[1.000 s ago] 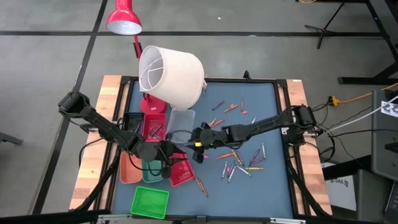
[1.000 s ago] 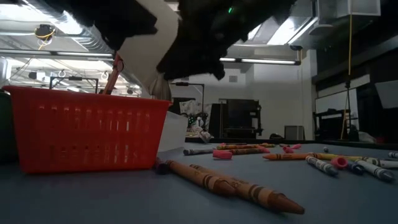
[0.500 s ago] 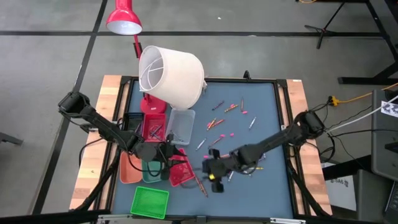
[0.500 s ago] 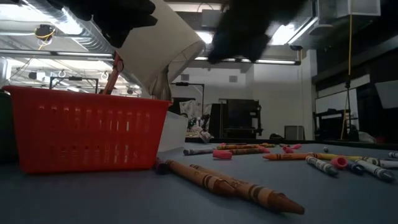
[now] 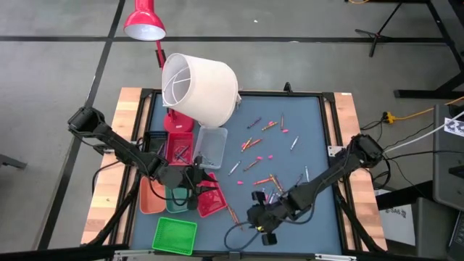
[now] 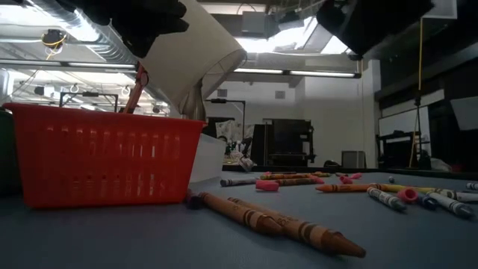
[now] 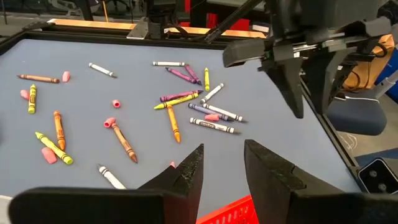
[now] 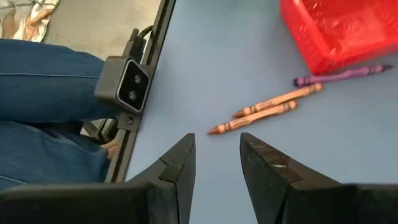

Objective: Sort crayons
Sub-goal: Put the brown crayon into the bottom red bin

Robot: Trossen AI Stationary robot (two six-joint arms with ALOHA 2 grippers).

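Many crayons (image 5: 272,185) in mixed colours lie scattered on the blue mat, and they also show in the left wrist view (image 7: 180,102). Two brown crayons (image 8: 267,109) and a purple crayon (image 8: 342,76) lie beside the red tray (image 5: 210,200). My left gripper (image 7: 221,168) is open and empty, above the red tray's rim (image 7: 230,211). My right gripper (image 8: 217,155) is open and empty, above bare mat near the table's near edge, just short of the brown crayons. It also shows in the high view (image 5: 262,225).
Teal (image 5: 176,197), orange (image 5: 151,196), green (image 5: 175,235), clear (image 5: 210,145) and second red (image 5: 179,145) trays stand at the left. A white lampshade (image 5: 199,87) overhangs the far left. A small camera (image 8: 124,84) sits on the near edge. A person's legs (image 8: 43,93) are beyond it.
My right gripper has swung from the middle of the table, by the clear tray, toward the near edge, ending near the brown crayons. It stays open and empty. The crayons and trays have not moved.
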